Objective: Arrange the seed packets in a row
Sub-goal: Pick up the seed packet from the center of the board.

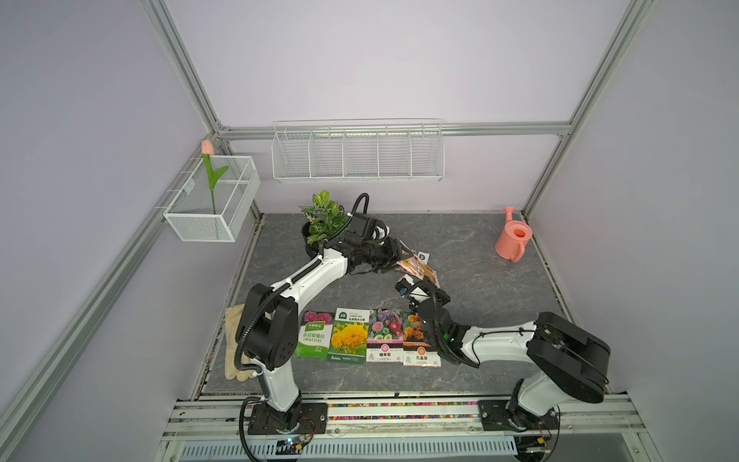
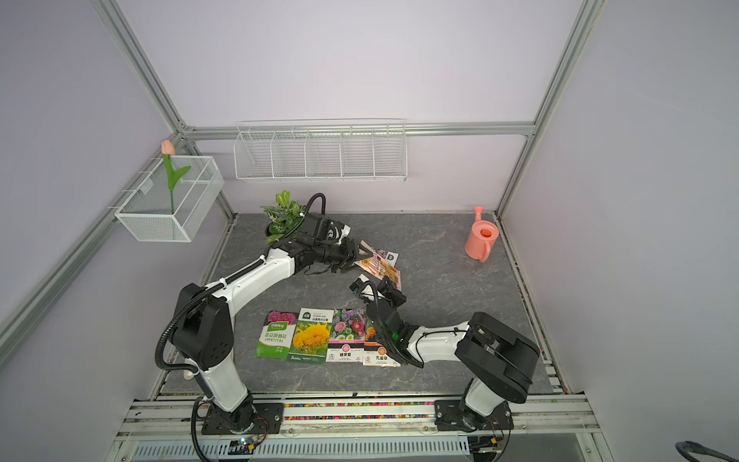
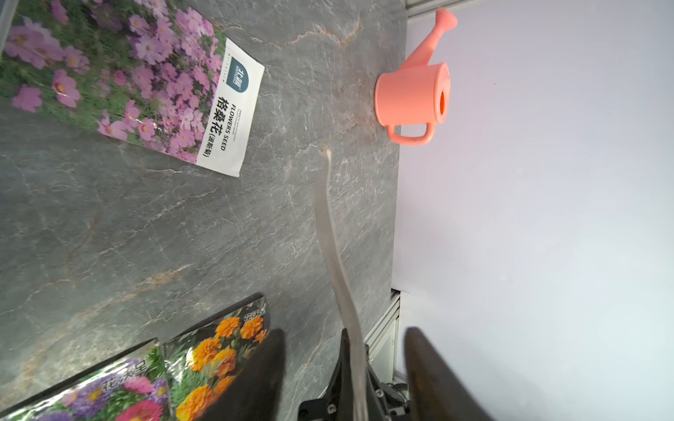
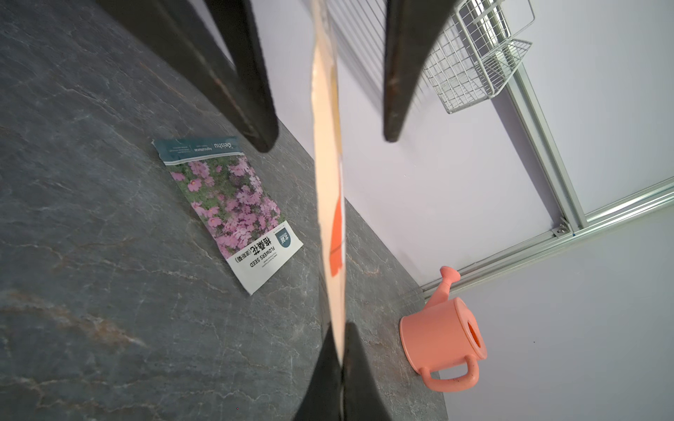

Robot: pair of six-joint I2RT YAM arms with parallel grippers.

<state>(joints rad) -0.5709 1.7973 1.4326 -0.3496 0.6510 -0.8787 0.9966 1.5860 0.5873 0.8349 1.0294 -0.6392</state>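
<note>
Right gripper (image 4: 341, 379) is pinching its jaws tight on one end of the orange-backed packet (image 4: 326, 182), holding it edge-on above the table (image 4: 91, 255); left gripper (image 3: 344, 331) is straddling the same packet's other end, fingers (image 4: 248, 91) standing apart with a gap on each side, gripping nothing; pink-flower packet (image 4: 233, 204) is lying flat, face up, just beside the held one; four more are lying side by side in a row nearer the arm bases: green packet (image 1: 316, 336), yellow packet (image 1: 350, 338), mixed-flower packet (image 1: 384, 336), marigold packet (image 1: 418, 340), the last sitting partly under the right arm.
</note>
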